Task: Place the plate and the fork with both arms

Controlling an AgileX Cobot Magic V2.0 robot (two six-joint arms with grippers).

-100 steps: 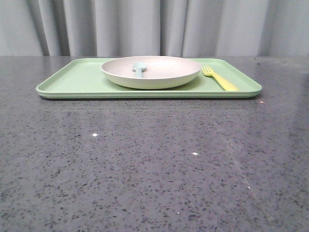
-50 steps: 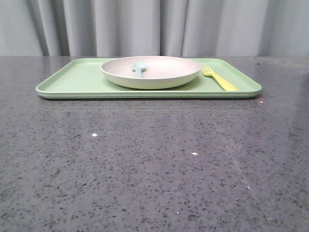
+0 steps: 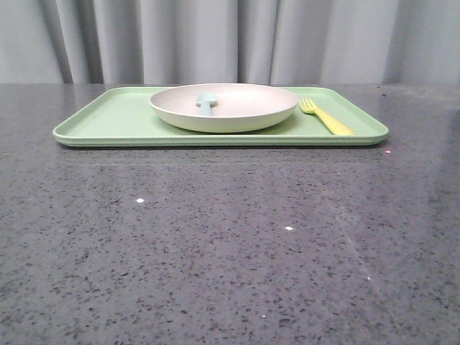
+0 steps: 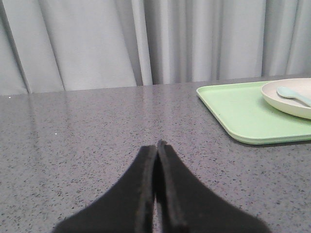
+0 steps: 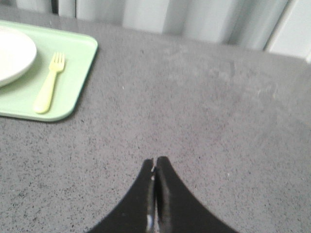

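The cream-white plate [image 3: 224, 106] rests on the light-green tray [image 3: 115, 118] at the far side of the table; its edge shows in the left wrist view [image 4: 291, 99] and the right wrist view [image 5: 12, 56]. The yellow fork [image 3: 327, 118] lies on the tray just right of the plate, tines pointing away [image 5: 48, 82]. My left gripper [image 4: 156, 145] is shut and empty, low over bare table, away from the tray's left end. My right gripper [image 5: 155, 162] is shut and empty over bare table off the tray's right end. Neither gripper shows in the front view.
A pale blue spoon [image 3: 206, 102] lies inside the plate [image 4: 294, 94]. Grey curtains [image 3: 230, 39] hang behind the speckled grey table [image 3: 230, 244].
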